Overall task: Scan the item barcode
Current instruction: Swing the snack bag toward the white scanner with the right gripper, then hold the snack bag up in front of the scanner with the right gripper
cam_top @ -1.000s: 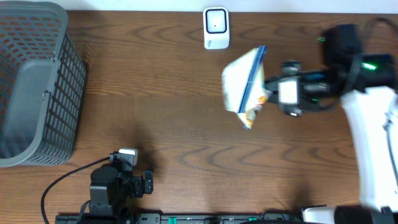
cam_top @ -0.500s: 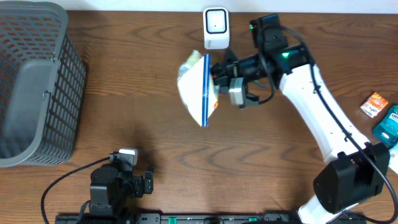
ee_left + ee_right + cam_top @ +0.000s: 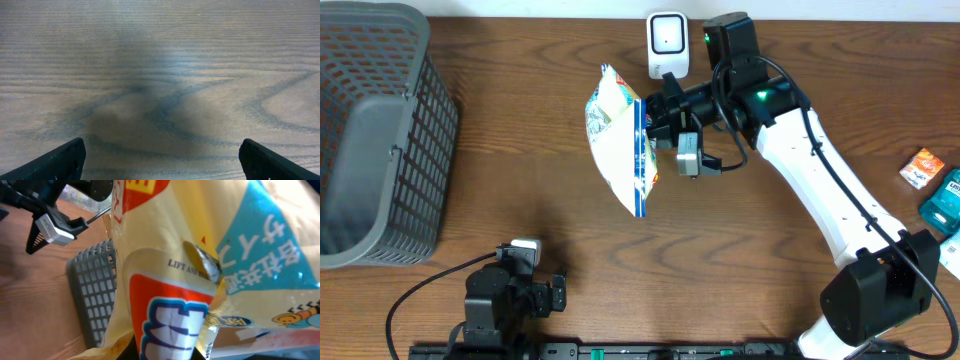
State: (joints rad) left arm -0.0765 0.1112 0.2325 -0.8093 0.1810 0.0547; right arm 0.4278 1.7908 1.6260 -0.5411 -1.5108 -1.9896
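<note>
Overhead alone: scanner (image 3: pixel 667 44) near bag (image 3: pixel 615 135)

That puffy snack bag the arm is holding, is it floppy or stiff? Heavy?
Probably light for its size: the snack bag looks puffed, and the right gripper holds it by one edge alone. Likely floppy: its film creases and folds near the grip in the wrist view. The glossy wrapper may be slippery.

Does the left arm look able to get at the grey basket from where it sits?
Probably yes: the left gripper is open and empty, and only bare table lies between it and the basket.
</note>
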